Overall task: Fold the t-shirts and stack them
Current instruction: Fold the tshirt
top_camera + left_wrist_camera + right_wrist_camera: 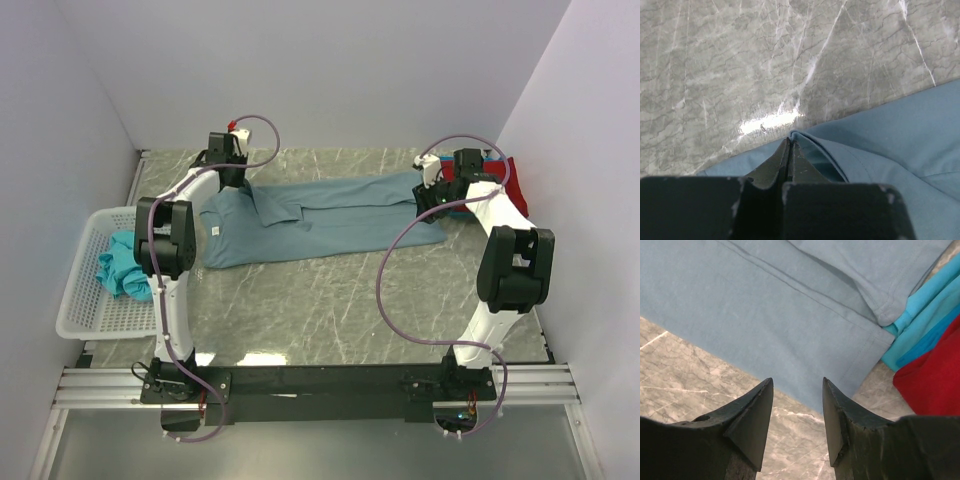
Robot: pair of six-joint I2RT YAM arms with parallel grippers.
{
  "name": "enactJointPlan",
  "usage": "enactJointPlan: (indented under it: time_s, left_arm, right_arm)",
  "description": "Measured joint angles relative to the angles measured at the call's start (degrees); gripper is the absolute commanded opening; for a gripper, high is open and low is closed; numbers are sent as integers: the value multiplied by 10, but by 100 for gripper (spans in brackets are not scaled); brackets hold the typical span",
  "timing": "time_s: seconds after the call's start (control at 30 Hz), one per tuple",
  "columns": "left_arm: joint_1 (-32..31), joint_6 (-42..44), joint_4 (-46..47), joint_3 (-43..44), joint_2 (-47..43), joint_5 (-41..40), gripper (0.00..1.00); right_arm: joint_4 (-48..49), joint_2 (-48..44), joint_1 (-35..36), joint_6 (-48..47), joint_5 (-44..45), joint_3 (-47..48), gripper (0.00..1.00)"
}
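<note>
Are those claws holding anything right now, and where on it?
The left gripper pinches a fold at the edge of the blue-grey t-shirt. The right gripper is open, holding nothing.

White arms (176, 310), black joints (165, 237) — looping mauve cables (379, 288)

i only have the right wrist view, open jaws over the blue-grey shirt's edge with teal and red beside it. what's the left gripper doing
Observer: The left gripper is shut on a fold of the blue-grey shirt, at its left end.
Operator: how does the whole shirt lie
Observer: In the top view it stretches across the table between both arms, and its far side looks folded over.
Operator: any other shirts around
Observer: A teal shirt lies bunched in the white basket at the table's left edge.
</note>
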Motion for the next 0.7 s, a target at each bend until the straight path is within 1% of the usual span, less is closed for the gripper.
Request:
enactJointPlan:
  time_s: [0.7]
  left_arm:
    - [2, -9, 0, 0, 0, 1, 1]
  right_arm:
    - [-4, 0, 10, 0, -7, -4, 52]
